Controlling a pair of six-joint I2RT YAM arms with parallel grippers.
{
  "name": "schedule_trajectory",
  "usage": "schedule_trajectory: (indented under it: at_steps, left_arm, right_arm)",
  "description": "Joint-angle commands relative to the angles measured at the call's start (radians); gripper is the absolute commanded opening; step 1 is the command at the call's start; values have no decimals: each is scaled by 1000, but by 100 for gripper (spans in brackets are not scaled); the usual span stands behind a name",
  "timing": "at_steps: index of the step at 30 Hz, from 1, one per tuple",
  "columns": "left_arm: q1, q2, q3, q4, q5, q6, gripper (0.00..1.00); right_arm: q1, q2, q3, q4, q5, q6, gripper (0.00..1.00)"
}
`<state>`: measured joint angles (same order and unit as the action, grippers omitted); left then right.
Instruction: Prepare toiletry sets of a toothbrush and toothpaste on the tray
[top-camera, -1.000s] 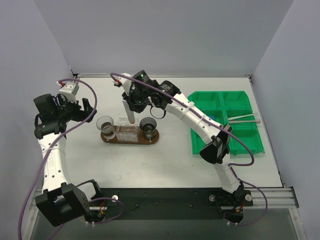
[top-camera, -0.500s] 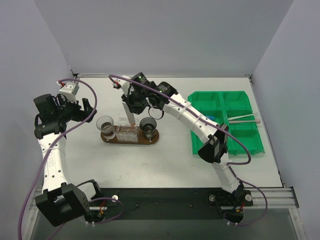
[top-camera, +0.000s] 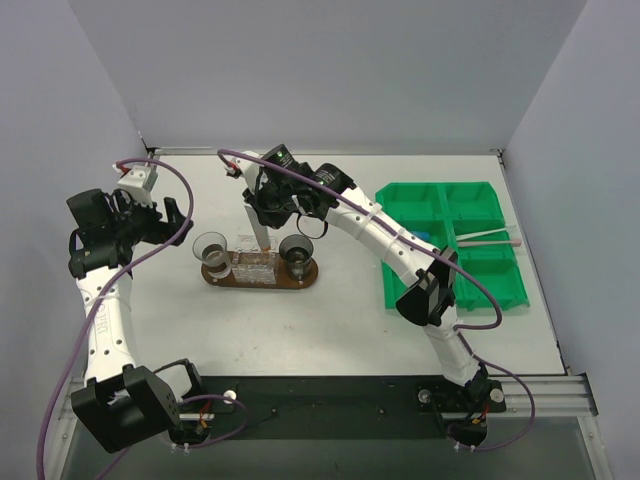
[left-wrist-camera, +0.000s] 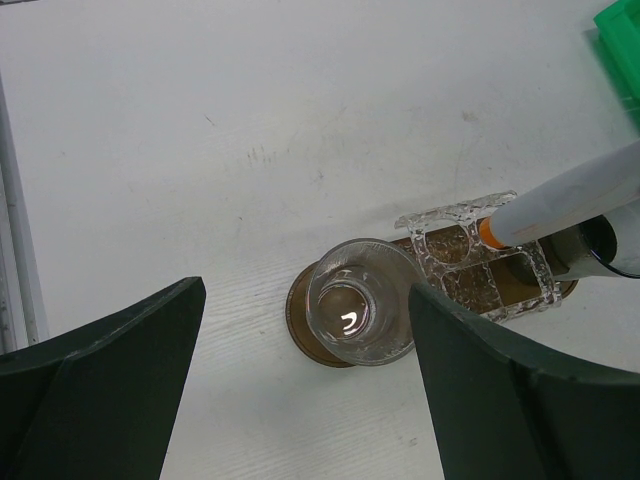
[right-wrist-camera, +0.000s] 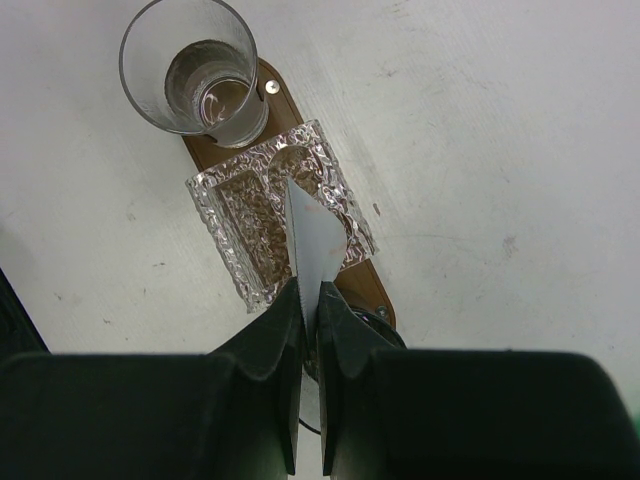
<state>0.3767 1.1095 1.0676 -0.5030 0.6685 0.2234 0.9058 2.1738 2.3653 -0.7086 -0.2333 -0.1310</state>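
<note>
One clear and one smoky glass cup (top-camera: 211, 250) flank a textured clear holder (right-wrist-camera: 262, 250) on the dark brown wooden oval tray (right-wrist-camera: 366, 283). Just below the right fingers (right-wrist-camera: 336, 322), pinched shut on it, the flat, pale toothpaste tube (right-wrist-camera: 318, 245) hangs orange cap down, apparently to slot upright into a compartment. The left fingers (top-camera: 175, 225) gape wide, empty, standing off to give room.

No readable text or numbers, toothpaste (left-wrist-camera: 570, 195) surface (partly hidden) apparently blank

The right gripper (top-camera: 262, 220) is holding a toothpaste tube (top-camera: 262, 237) over the clear holder (top-camera: 254, 265) on the tray (top-camera: 312, 276), between a clear cup and a smoky one; a toothbrush (top-camera: 488, 237) is lying across the green bin (top-camera: 452, 199).
</note>
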Motion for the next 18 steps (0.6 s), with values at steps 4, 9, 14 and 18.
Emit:
schedule_trajectory:
  at_steps: [4,9,14,18]
  left_arm:
    - [13,-2,-3,38,37,21,94]
    - [14,0,-5,37,40,22,94]
    - [18,-2,-3,37,39,22,94]
    - [14,-2,0,37,42,22,94]
  right_arm:
    - [10,14,14,18,-17,5,0]
    - [10,17,0,20,-20,7,0]
    - [10,17,-14,26,-20,2,0]
    - [10,20,-14,27,-20,-1,0]
